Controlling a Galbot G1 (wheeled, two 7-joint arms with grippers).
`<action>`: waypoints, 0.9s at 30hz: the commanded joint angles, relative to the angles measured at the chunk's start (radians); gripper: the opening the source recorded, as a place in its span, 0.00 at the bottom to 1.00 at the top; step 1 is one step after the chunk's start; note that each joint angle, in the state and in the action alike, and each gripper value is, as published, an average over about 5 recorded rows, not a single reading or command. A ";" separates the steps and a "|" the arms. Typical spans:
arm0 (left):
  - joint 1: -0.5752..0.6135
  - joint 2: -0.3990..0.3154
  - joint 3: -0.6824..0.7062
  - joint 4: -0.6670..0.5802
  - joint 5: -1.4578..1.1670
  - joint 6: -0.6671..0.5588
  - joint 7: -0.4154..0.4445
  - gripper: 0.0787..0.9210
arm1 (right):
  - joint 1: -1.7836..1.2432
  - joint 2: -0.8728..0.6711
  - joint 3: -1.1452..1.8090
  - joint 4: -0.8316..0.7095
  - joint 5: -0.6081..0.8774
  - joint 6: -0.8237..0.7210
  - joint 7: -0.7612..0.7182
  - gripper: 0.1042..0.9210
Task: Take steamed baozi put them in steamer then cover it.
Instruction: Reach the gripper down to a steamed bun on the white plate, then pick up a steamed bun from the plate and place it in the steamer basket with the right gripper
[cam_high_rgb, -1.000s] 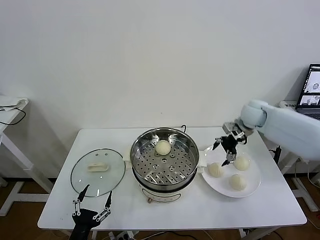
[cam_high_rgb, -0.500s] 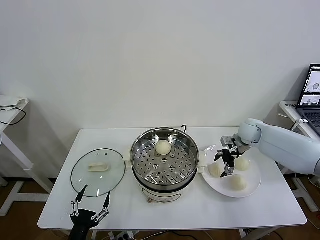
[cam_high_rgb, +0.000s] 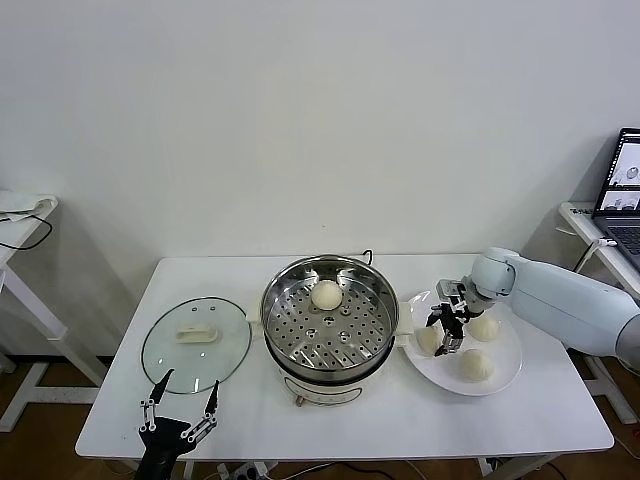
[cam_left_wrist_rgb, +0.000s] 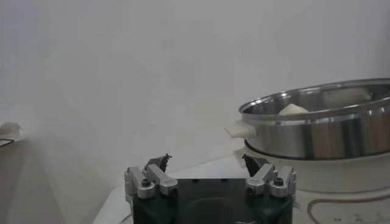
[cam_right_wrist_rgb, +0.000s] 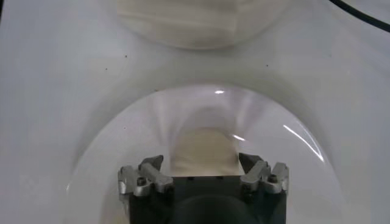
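The steamer (cam_high_rgb: 283, 297) stands at the table's middle with one baozi (cam_high_rgb: 326, 294) on its perforated tray. Three baozi lie on a white plate (cam_high_rgb: 506, 372) to its right: one at the left (cam_high_rgb: 428, 342), one at the back (cam_high_rgb: 487, 327), one at the front (cam_high_rgb: 475, 365). My right gripper (cam_high_rgb: 446, 333) is open and low over the plate, its jaws on either side of the left baozi (cam_right_wrist_rgb: 204, 149). The glass cover (cam_high_rgb: 166, 352) with its white handle (cam_high_rgb: 195, 334) lies flat left of the steamer. My left gripper (cam_high_rgb: 181, 408) is open and empty near the table's front edge.
The left wrist view shows the steamer's steel wall (cam_left_wrist_rgb: 323, 131) with the baozi (cam_left_wrist_rgb: 294, 109) above its rim. A laptop (cam_high_rgb: 625, 180) stands on a side table at the far right. A black cable runs behind the steamer.
My right gripper has come down and a little left onto the plate, from above the buns to straddling the left baozi. The left arm has barely moved.
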 joint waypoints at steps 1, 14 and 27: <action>0.001 0.001 -0.001 -0.001 -0.005 0.000 0.000 0.88 | -0.002 -0.007 0.007 0.011 -0.010 -0.006 0.012 0.68; -0.008 0.012 0.005 -0.011 -0.007 0.003 0.000 0.88 | 0.454 -0.043 -0.058 0.120 0.114 0.020 -0.264 0.64; -0.009 0.014 0.016 -0.018 -0.006 0.007 -0.003 0.88 | 0.724 0.246 -0.282 0.393 0.483 -0.150 -0.175 0.64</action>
